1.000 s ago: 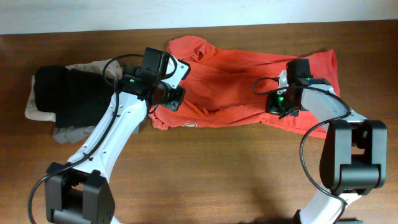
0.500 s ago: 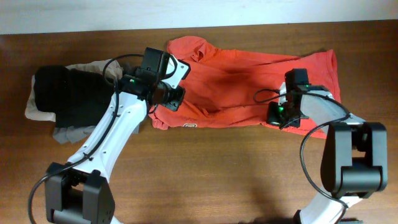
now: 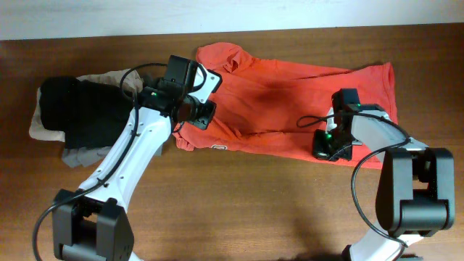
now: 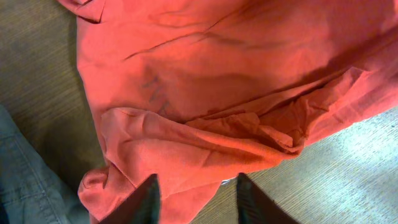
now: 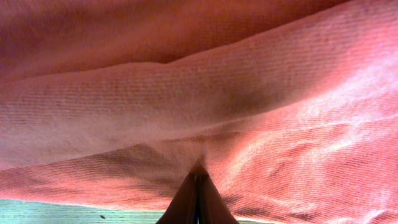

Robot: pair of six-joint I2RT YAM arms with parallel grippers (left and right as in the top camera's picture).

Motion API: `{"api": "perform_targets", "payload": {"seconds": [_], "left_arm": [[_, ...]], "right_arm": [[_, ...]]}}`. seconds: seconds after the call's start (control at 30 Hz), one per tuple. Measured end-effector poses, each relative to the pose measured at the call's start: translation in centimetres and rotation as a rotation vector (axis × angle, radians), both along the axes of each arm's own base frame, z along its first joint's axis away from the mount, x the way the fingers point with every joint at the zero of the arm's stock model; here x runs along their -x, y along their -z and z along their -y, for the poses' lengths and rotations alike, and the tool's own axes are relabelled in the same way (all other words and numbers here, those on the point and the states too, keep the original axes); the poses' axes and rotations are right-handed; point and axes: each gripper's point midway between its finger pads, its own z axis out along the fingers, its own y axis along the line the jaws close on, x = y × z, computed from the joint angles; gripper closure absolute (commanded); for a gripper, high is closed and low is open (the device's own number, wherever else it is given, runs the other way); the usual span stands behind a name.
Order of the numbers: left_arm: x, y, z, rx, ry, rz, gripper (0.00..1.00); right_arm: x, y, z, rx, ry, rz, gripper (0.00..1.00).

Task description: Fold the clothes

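The red-orange T-shirt (image 3: 283, 101) lies spread across the far middle of the table, rumpled, with a white tag at its front left edge. My left gripper (image 3: 194, 116) is open and hovers over the shirt's left part; in the left wrist view its fingers (image 4: 196, 199) straddle a bunched fold of the shirt (image 4: 205, 112) without pinching it. My right gripper (image 3: 331, 147) is shut on the shirt's front hem at the right; in the right wrist view the closed fingers (image 5: 198, 180) pinch the red fabric (image 5: 199, 93).
A pile of black (image 3: 80, 109), beige and grey folded garments lies at the left, beside my left arm. A blue-grey garment (image 4: 25, 180) shows at the lower left of the left wrist view. The wooden table (image 3: 254, 210) extends toward the front.
My right gripper has pulled the shirt's right hem toward the front of the table, flattening that side. The left arm has not moved.
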Motion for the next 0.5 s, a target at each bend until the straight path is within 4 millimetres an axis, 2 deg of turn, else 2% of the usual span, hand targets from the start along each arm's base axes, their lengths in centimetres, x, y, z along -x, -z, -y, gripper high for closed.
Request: {"api": "perform_targets", "payload": {"seconds": [0.17, 0.37, 0.5], "left_arm": [[0.2, 0.1, -0.1, -0.004, 0.0, -0.01, 0.55], [0.3, 0.2, -0.1, -0.005, 0.0, -0.012, 0.55], [0.3, 0.2, -0.1, -0.004, 0.0, -0.012, 0.54]], "right_arm": [[-0.4, -0.1, -0.1, -0.005, -0.001, 0.018, 0.96], [-0.8, -0.5, -1.2, -0.071, -0.028, 0.039, 0.96], [-1.8, -0.6, -1.5, -0.089, -0.048, 0.084, 0.96]]}}
